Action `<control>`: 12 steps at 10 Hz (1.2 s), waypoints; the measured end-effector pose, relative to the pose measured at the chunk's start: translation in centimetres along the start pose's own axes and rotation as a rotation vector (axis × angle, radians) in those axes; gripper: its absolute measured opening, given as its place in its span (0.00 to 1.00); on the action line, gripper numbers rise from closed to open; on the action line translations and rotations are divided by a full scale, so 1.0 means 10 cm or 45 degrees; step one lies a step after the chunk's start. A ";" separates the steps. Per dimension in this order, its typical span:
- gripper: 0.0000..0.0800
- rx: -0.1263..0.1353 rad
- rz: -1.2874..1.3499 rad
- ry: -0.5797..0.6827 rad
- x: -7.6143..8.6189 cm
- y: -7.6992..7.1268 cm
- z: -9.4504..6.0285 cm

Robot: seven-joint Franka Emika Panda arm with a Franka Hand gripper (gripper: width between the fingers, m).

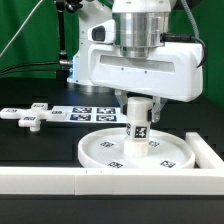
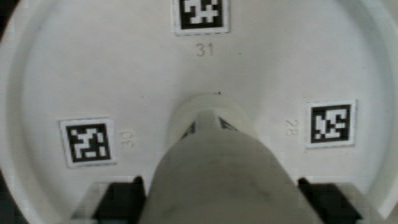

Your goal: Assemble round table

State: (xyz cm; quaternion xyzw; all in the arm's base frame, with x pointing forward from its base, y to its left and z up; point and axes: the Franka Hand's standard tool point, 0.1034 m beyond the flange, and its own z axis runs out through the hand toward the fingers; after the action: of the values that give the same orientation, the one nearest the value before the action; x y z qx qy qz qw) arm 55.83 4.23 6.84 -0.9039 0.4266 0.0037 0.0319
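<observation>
The large round disc (image 1: 105, 156) lies flat on the black table, rim up, with several tags on its face. The short cylindrical post (image 1: 138, 127) stands upright at the disc's middle, a tag on its side. My gripper (image 1: 138, 106) is straight above it and shut on the post's upper part. In the wrist view the post (image 2: 217, 150) runs between my dark fingers (image 2: 121, 200) down to the disc (image 2: 107, 80); whether its foot is seated there is hidden. The cross-shaped piece (image 1: 28, 117) lies on the table at the exterior view's left, apart from the gripper.
The marker board (image 1: 92, 114) lies behind the disc, between it and the cross-shaped piece. A long white border wall (image 1: 60, 181) runs along the front and turns up the exterior view's right side (image 1: 208, 150), close to the disc's rim.
</observation>
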 end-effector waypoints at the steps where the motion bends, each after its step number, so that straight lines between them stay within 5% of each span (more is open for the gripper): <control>1: 0.51 0.003 0.057 -0.004 0.00 0.00 0.00; 5: 0.51 0.012 0.126 -0.013 0.00 -0.01 0.00; 6: 0.72 0.007 0.099 -0.013 -0.01 -0.02 0.00; 7: 0.79 -0.002 0.014 -0.023 -0.02 -0.06 -0.02; 12: 0.81 0.007 -0.545 -0.020 -0.02 -0.09 -0.03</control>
State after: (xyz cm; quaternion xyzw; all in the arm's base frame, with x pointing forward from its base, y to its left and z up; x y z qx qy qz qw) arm 56.41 4.96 7.21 -0.9737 0.2245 0.0026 0.0379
